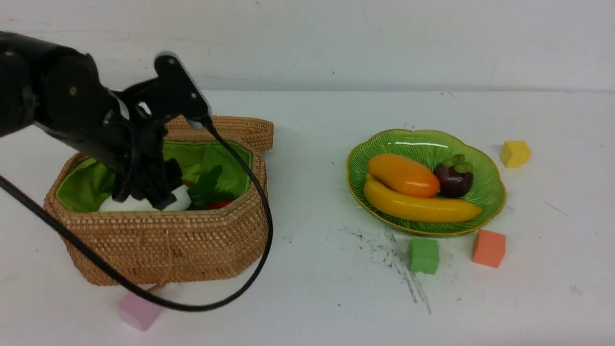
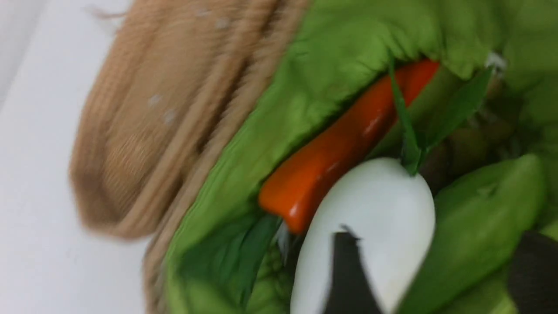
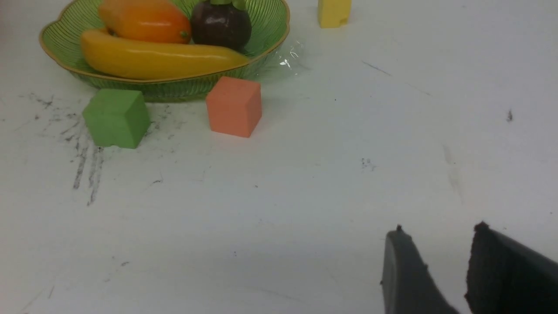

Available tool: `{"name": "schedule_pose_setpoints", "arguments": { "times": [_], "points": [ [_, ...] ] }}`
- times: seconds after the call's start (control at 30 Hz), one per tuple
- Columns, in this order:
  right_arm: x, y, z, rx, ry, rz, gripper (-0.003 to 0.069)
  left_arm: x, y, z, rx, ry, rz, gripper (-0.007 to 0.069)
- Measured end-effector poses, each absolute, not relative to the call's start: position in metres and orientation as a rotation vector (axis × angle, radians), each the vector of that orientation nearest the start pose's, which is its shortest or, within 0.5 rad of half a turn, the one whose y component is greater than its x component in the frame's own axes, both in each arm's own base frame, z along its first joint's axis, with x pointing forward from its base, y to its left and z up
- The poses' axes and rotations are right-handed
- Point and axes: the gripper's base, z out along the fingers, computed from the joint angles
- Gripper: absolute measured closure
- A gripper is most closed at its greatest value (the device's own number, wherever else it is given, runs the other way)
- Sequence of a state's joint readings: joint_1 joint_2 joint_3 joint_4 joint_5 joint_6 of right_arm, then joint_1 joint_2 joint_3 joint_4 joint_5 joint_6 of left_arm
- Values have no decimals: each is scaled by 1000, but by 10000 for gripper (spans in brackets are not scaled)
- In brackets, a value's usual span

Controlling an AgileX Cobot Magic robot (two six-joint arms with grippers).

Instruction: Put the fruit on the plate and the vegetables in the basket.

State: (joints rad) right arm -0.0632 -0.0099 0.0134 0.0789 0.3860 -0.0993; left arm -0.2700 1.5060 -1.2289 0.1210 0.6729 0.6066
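Front view first: we see the left gripper (image 1: 153,192) reaching down into the basket (image 1: 163,245), its dark fingers right at the white vegetable (image 1: 180,198), which lies inside against the basket's near wall. Green leaves (image 1: 207,187) and a red-orange piece lie in the basket beside the white vegetable. Well apart from the basket sits the plate (image 1: 487,192), holding the mango (image 1: 402,175), the banana (image 1: 420,206) and the mangosteen (image 1: 454,179). A green cube (image 1: 424,255) and an orange cube (image 1: 488,248) stand just beside the plate, a yellow cube (image 1: 515,154) a little off from it, and a pink cube (image 1: 139,311) rests near the basket.

Left wrist view: this blurred shot shows the white vegetable (image 2: 375,226) against the carrot (image 2: 340,152) on the green lining (image 2: 305,87). One dark finger (image 2: 348,279) overlaps the white vegetable, the other stands clear of it; we cannot tell whether it is gripped.

Right wrist view: we see the right gripper (image 3: 440,248) with a narrow gap between its fingers, holding nothing, above bare table (image 3: 305,196) well apart from the plate (image 3: 270,48).
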Motion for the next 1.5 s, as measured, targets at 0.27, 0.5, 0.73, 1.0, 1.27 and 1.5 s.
{"name": "schedule_pose_setpoints", "arguments": {
  "times": [0.27, 0.5, 0.73, 1.0, 1.27, 1.5],
  "points": [
    [52, -1, 175, 14, 1872, -34, 417, 238, -55, 386, 845, 2220, 252, 637],
    [52, -1, 175, 14, 1872, -34, 417, 143, -36, 395, 617, 2427, 40, 638],
    [52, -1, 175, 14, 1872, -34, 417, 53, -22, 376, 284, 2277, -260, 638],
    [52, -1, 175, 14, 1872, -34, 417, 35, -20, 344, 166, 2293, -352, 638],
    [52, -1, 175, 14, 1872, -34, 417, 36, -19, 342, 154, 2306, -342, 638],
    [52, -1, 175, 14, 1872, -34, 417, 48, -10, 351, -29, 2144, -282, 638]
  ]
}}
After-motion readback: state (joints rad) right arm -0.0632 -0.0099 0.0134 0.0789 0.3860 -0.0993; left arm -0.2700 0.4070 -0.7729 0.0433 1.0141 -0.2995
